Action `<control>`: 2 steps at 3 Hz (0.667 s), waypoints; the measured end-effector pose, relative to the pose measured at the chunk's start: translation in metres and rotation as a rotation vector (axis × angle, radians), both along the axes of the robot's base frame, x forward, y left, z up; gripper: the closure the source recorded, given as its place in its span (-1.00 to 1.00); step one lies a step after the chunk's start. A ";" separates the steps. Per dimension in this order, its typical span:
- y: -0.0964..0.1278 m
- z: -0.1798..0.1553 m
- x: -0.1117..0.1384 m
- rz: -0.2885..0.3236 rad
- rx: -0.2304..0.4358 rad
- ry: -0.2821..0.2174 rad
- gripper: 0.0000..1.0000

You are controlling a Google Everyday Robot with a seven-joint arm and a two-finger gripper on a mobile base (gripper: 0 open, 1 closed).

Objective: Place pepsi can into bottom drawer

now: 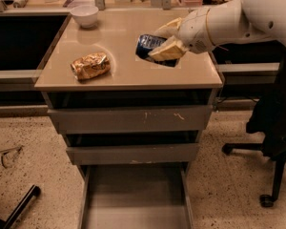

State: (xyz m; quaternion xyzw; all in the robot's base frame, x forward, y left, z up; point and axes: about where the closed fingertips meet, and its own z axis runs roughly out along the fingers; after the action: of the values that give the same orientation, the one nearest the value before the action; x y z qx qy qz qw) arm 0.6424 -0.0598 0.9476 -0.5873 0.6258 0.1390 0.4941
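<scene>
My gripper (158, 43) reaches in from the right on a white arm and is shut on the pepsi can (148, 45), a dark blue can held on its side above the right middle of the tan cabinet top (128, 68). One cream finger lies across the can's front. The bottom drawer (136, 202) is pulled open at the bottom of the view, its grey inside showing nothing in it.
A crinkled golden-brown snack bag (90, 65) lies on the left of the top. A white bowl (84, 15) stands at the back left. A black office chair (271, 128) stands to the right of the cabinet. The upper two drawers are closed.
</scene>
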 end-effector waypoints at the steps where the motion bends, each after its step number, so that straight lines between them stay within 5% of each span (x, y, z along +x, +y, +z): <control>1: 0.005 -0.046 -0.019 0.010 0.043 0.029 1.00; 2: 0.020 -0.113 -0.051 0.039 0.076 0.091 1.00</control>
State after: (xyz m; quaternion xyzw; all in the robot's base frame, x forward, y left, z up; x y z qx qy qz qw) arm 0.5916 -0.0399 0.8341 -0.5730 0.6305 0.1990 0.4843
